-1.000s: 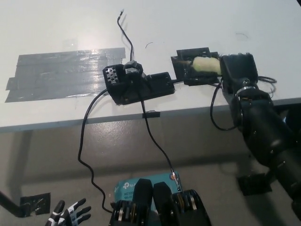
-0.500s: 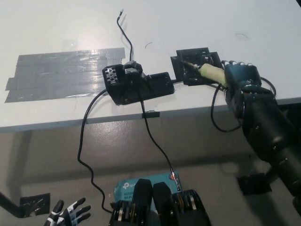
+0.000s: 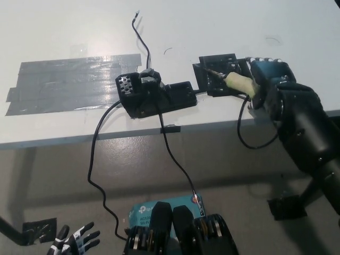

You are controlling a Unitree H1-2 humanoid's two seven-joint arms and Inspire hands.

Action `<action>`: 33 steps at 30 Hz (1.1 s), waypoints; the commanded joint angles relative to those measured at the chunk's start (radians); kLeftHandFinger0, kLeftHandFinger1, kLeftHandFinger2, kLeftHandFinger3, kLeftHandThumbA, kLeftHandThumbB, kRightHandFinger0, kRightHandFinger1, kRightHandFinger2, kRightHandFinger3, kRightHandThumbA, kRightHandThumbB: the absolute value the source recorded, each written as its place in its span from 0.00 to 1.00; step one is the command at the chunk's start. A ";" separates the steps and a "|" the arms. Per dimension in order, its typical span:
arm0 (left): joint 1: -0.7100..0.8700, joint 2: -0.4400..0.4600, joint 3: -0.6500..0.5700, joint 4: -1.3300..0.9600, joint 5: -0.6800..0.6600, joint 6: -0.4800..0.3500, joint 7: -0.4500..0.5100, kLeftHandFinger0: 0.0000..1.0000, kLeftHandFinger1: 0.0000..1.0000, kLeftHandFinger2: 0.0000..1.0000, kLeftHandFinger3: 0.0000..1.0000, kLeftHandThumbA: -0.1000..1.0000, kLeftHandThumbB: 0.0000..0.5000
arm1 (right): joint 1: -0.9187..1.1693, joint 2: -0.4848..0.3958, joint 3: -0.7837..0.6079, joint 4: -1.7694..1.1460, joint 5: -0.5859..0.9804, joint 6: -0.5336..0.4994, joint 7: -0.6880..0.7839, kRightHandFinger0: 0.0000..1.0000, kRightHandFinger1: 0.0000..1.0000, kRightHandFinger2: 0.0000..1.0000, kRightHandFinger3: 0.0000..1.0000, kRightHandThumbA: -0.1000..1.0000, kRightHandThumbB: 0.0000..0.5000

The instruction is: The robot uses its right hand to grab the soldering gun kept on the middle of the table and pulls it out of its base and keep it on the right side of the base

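Note:
The soldering gun (image 3: 238, 82), with a pale yellow handle, lies tilted on a small black pad (image 3: 219, 59), right of the black base (image 3: 156, 95) at mid-table. Its metal tip points up-left over the pad. My black right hand (image 3: 270, 77) sits at the rear end of the handle and hides that end; whether it grips the handle is unclear. The gun's black cord (image 3: 244, 133) loops down over the table edge below the hand. My black-and-white left hand (image 3: 74, 241) rests low at the bottom left with its fingers apart, holding nothing.
A wide patch of grey tape (image 3: 74, 82) covers the table left of the base. A black cable (image 3: 95, 159) hangs from the base to the floor. A teal box (image 3: 159, 210) lies on the floor below the table edge (image 3: 64, 139).
The gun went from level in my right hand to lying tilted on the pad. The hand then shifted right and slightly up while the gun stayed still.

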 commanded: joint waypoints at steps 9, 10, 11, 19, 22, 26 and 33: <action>0.020 0.005 0.030 -0.018 -0.039 -0.026 -0.019 0.67 1.00 1.00 1.00 1.00 1.00 | 0.098 -0.018 -0.264 -0.455 0.240 -0.172 -0.194 0.80 1.00 1.00 1.00 0.85 0.72; 0.023 0.008 0.030 -0.019 -0.034 -0.031 -0.019 0.62 1.00 1.00 1.00 1.00 1.00 | 0.114 -0.010 -0.292 -0.503 0.258 -0.174 -0.206 0.70 1.00 1.00 1.00 0.84 0.70; 0.022 0.008 0.029 -0.018 -0.032 -0.033 -0.019 0.60 1.00 1.00 1.00 1.00 1.00 | 0.119 -0.006 -0.303 -0.521 0.261 -0.172 -0.204 0.63 1.00 1.00 1.00 0.84 0.69; 0.023 -0.002 0.050 -0.034 -0.015 -0.048 0.015 0.77 0.95 1.00 1.00 1.00 1.00 | 0.380 0.055 -0.524 -1.023 0.466 -0.064 -0.138 0.16 0.22 0.59 1.00 0.33 0.27; 0.032 -0.014 0.061 -0.028 -0.009 -0.060 0.031 0.74 0.82 0.93 1.00 1.00 1.00 | 0.487 0.058 -0.574 -1.056 0.522 -0.094 -0.147 0.15 0.21 0.56 1.00 0.26 0.28; 0.033 -0.061 0.086 -0.031 0.026 -0.077 0.093 0.42 0.50 0.54 0.76 1.00 1.00 | 0.656 0.069 -0.672 -1.037 0.616 -0.115 -0.151 0.09 0.14 0.48 1.00 0.20 0.29; 0.026 -0.059 0.103 -0.012 0.034 -0.120 0.067 0.32 0.37 0.40 0.65 0.99 0.94 | 0.859 0.073 -0.777 -0.901 0.665 -0.198 -0.201 0.06 0.14 0.41 0.94 0.09 0.28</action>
